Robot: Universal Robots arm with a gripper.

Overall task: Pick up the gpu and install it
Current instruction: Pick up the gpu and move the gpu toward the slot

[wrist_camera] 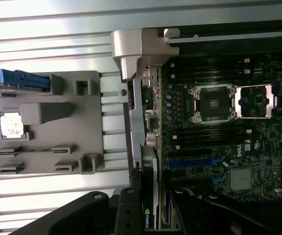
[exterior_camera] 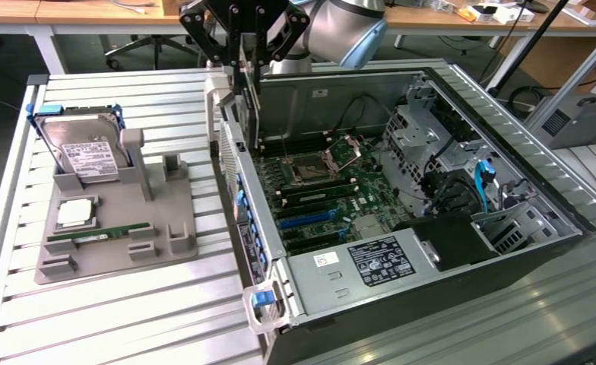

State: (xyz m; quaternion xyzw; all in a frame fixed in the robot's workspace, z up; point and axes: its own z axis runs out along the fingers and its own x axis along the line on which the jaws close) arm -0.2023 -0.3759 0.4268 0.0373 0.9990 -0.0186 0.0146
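The gpu hangs edge-on and upright from my gripper, which is shut on its upper part. It hovers over the rear wall of the open computer case, above the motherboard. In the wrist view the gpu runs away from the gripper as a thin dark card with a green-lettered label. Its silvery bracket lies along the case's rear edge. The blue expansion slots sit lower on the board, also seen as blue expansion slots in the wrist view, with nothing in them.
A grey fixture plate on the slatted table holds a hard drive, a square processor and a green memory stick. A silver case handle stands close beside the card. Drive cages and cables fill the case's far side.
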